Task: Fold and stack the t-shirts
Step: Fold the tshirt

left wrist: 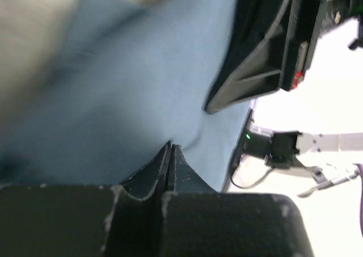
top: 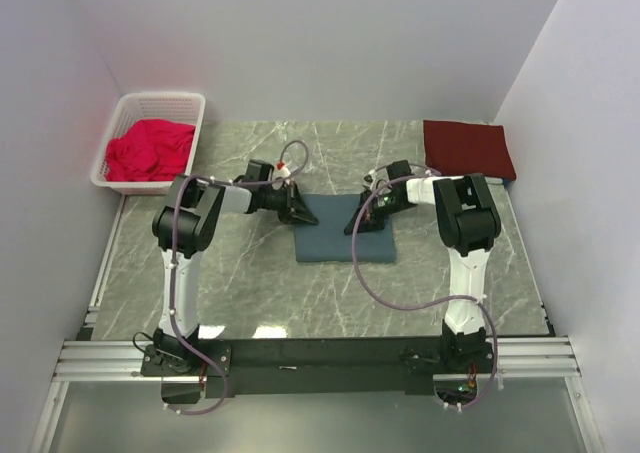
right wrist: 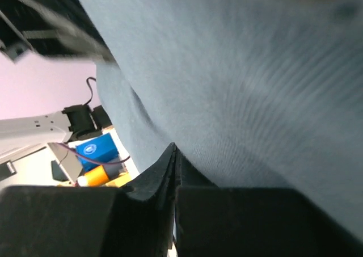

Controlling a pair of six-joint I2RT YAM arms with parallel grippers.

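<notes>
A slate blue-grey t-shirt [top: 343, 235] lies folded into a rectangle in the middle of the marble table. My left gripper [top: 310, 217] is shut, its tip down on the shirt's left part. In the left wrist view the left gripper [left wrist: 171, 145] touches the blue cloth [left wrist: 125, 81] with no cloth seen between the jaws. My right gripper [top: 354, 227] is shut too, resting on the shirt's right part. Seen from the right wrist, the right gripper [right wrist: 173, 146] presses against the cloth [right wrist: 238, 81]. A dark maroon t-shirt [top: 468, 148] lies folded flat at the back right corner.
A white basket [top: 192, 101] with a crumpled red cloth [top: 150, 151] stands at the back left. White walls close in the left, back and right sides. A metal rail [top: 320, 358] carrying both arm bases runs along the near edge.
</notes>
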